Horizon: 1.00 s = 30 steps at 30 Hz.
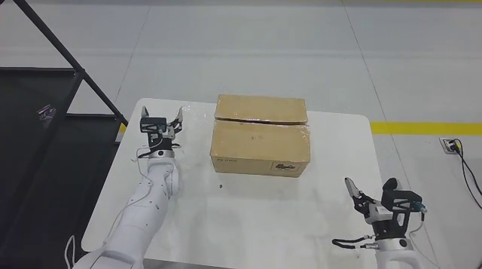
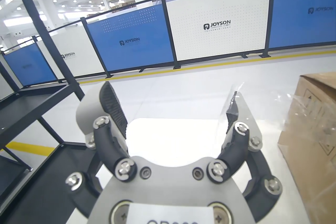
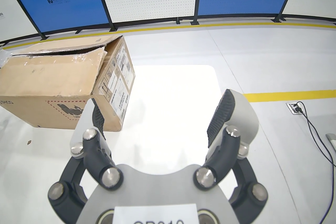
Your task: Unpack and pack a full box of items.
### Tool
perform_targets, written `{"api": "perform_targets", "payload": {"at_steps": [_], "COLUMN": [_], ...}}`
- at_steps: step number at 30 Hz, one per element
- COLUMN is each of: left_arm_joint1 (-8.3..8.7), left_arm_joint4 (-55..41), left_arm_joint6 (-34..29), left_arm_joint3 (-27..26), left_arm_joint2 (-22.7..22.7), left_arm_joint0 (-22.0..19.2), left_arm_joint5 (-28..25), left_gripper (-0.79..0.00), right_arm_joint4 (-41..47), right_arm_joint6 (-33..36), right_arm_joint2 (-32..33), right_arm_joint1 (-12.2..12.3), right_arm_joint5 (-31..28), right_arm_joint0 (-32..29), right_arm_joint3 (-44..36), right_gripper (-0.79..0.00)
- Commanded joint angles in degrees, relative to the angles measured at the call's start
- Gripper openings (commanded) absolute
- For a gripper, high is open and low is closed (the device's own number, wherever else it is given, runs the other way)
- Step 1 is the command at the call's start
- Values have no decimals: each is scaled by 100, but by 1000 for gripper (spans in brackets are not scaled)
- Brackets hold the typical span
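Cardboard box [image 1: 260, 135] sits toward the far middle of the white desk [image 1: 248, 224]. Its top flaps are folded down but not lying flat. The seam between them is ragged, and from the right wrist view the far flap [image 3: 78, 45] stands up slightly over a dark gap. Shreds of clear tape cling to its top and side.

Over at the far left corner of the desk is the left hand [image 1: 162, 112], near the box's left end but not touching it. Its two ribbed fingers [image 2: 113, 109] are spread wide with nothing between them. The right hand [image 1: 370, 187] is at the near right corner, well apart from the box, its fingers spread just as wide and holding nothing.

A small dark speck [image 1: 220, 187] lies on the desk in front of the box. A black rack [image 1: 45, 156] stands off the desk's left side. On the floor to the right, a cable [image 1: 461, 165] runs from a floor socket [image 1: 449, 145].
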Motion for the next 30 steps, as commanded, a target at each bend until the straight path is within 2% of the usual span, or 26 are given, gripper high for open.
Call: {"api": "perform_targets", "payload": {"at_steps": [1, 6, 16, 23, 30], "left_arm_joint1": [44, 141, 353, 516, 671], "left_arm_joint4": [-23, -5, -236, -189, -306], "left_arm_joint6": [41, 10, -507, -792, -1052], "left_arm_joint3": [-38, -116, -170, -126, -108], "left_arm_joint2": [-66, -194, -572, -777, -1024], "left_arm_joint0": [93, 268, 440, 573, 687], "left_arm_joint5": [78, 325, 325, 630, 680], "left_gripper": [0, 0, 0, 0, 0], "right_arm_joint4": [-19, -81, -214, -296, -411], "right_arm_joint6": [23, 86, 228, 355, 636], "right_arm_joint2": [-22, -78, -197, -212, -272], "right_arm_joint1": [-1, 1, 7, 20, 37], "right_arm_joint5": [-9, -65, -200, -316, -476], "right_arm_joint0": [40, 152, 405, 475, 621], "right_arm_joint3": [5, 15, 60, 92, 100], "right_gripper": [0, 0, 0, 0, 0]}}
